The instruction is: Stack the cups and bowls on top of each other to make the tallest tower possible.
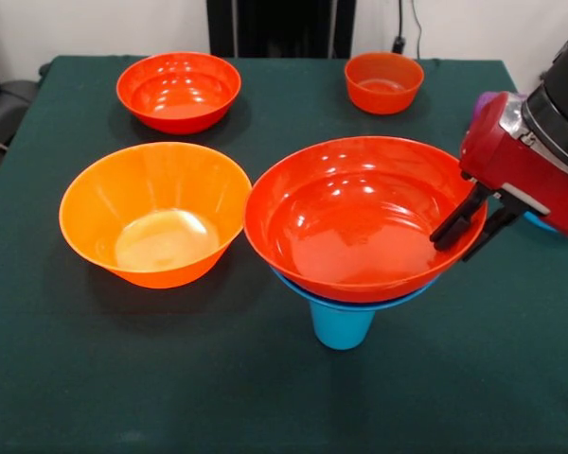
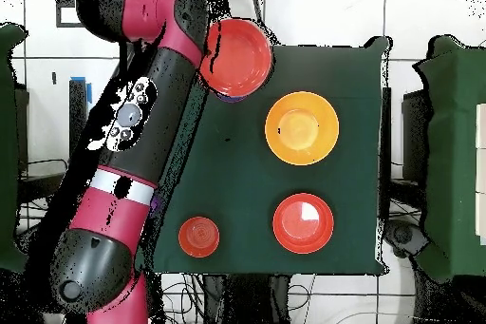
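On the green worktop [image 1: 38, 378], seen from the front: at left a big yellow-orange bowl [image 1: 155, 214] with a red-orange bowl [image 1: 178, 91] behind it, both standing alone. In the middle the tower [image 1: 355, 236], a light blue cup [image 1: 342, 325] under a blue rim and a wide red-orange bowl [image 1: 360, 218] on top, with a small orange bowl [image 1: 383, 81] far behind. At right the tool [image 1: 471, 225], fingers a little apart astride the top bowl's right rim, one inside, one outside; firmness of grip unclear.
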Controlling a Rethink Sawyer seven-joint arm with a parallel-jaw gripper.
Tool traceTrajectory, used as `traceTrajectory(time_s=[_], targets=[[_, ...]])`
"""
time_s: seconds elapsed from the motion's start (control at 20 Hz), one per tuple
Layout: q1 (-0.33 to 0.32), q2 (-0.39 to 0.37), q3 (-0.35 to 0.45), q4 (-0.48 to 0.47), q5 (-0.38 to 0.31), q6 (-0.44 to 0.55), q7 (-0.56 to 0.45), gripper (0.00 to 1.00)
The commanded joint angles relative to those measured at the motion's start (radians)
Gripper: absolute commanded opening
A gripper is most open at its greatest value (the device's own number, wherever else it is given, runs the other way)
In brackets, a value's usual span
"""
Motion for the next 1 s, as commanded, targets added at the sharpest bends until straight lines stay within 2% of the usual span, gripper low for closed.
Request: traceTrajectory(time_s=[0.05, 0.6, 1.0], targets=[[0.010, -0.019, 0.102, 0.086, -0.112, -0.025, 0.136, 0.00], [0.001, -0.020, 0.109, 0.061, -0.122, -0.023, 0.148, 0.00], [-0.011, -0.010, 0.096, 0.024, -0.101, -0.017, 0.171, 0.00]])
